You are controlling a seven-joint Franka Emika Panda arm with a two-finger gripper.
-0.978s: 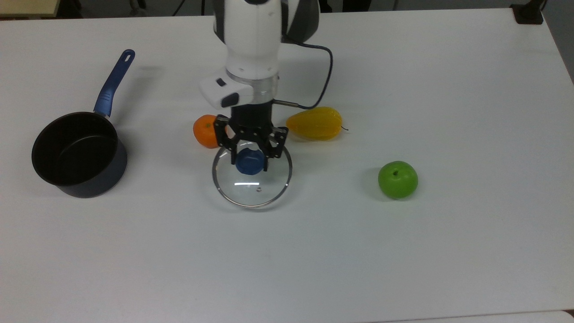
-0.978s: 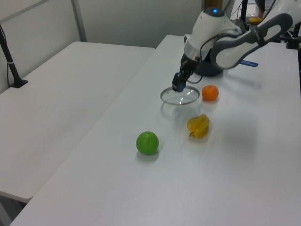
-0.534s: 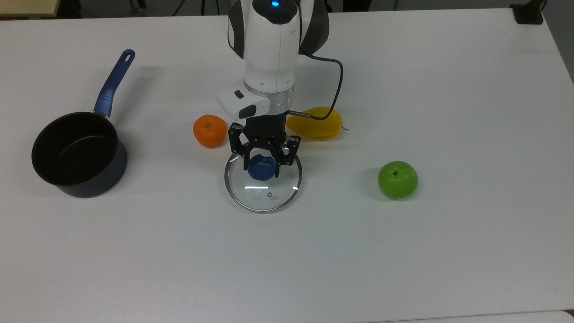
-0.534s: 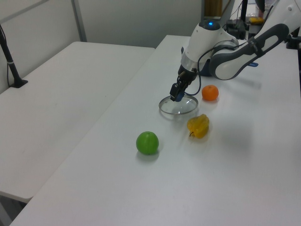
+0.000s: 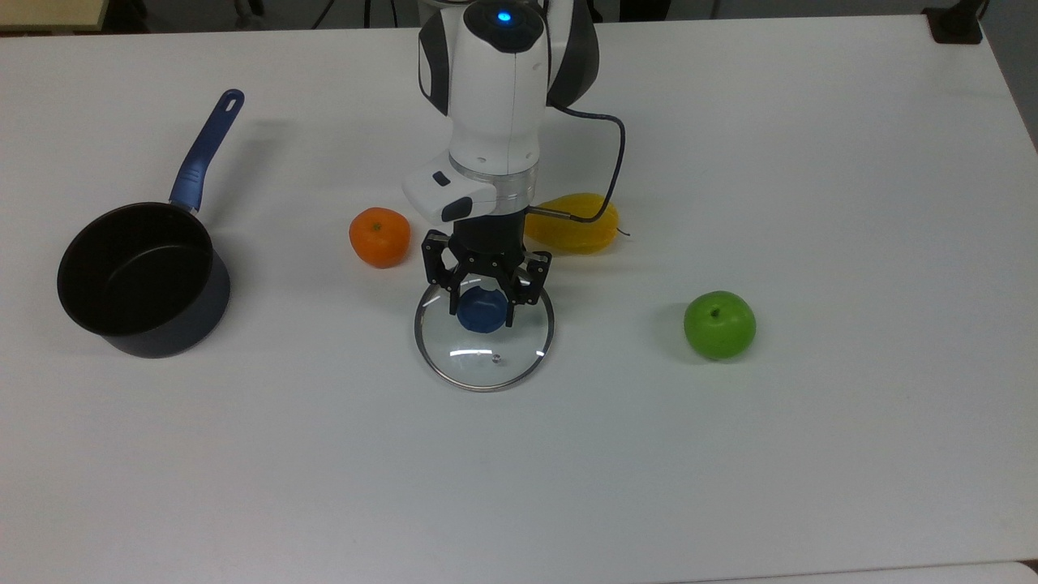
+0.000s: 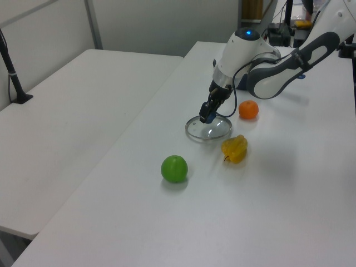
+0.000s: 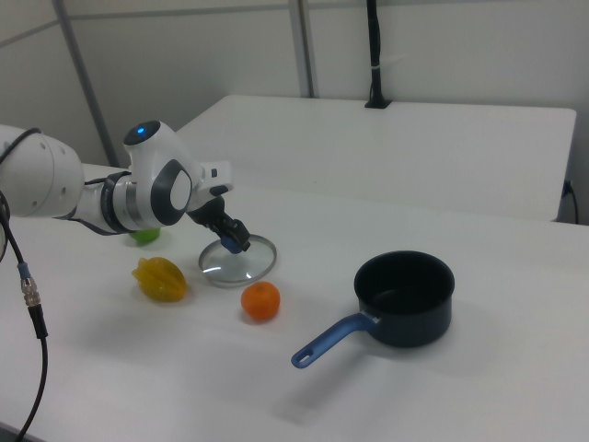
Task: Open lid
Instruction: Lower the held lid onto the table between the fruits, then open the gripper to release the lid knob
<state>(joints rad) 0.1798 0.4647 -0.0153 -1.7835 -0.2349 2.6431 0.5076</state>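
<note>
The robot's black two-finger gripper [image 5: 485, 300] was holding the blue knob [image 5: 480, 314] of the round clear glass lid [image 5: 484, 341], with one finger on each side of the knob.

A few things could have gone wrong from there. The knob looked smooth and round, so it could have slipped out of the fingers if the grip was weak. Glass is hard and can break, so a drop onto the white table [image 5: 811, 446] would have been bad. From the pictures it was hard to tell whether the lid was resting flat on the table or held just above it. If the fingers let go too high, the lid could have banged down or rolled away.

The lid hung right under the gripper. It had a thin shiny metal rim, and a tiny steam hole showed in the glass. You could see the table through it.

The small orange fruit [image 5: 379, 236] sat near the gripper, on the top view's left. The yellow pear-shaped fruit [image 5: 572, 225] lay close behind it. A wide swing could have bumped either one. The dark saucepan with the blue handle [image 5: 142, 276] stood open and well apart from the lid.
</note>
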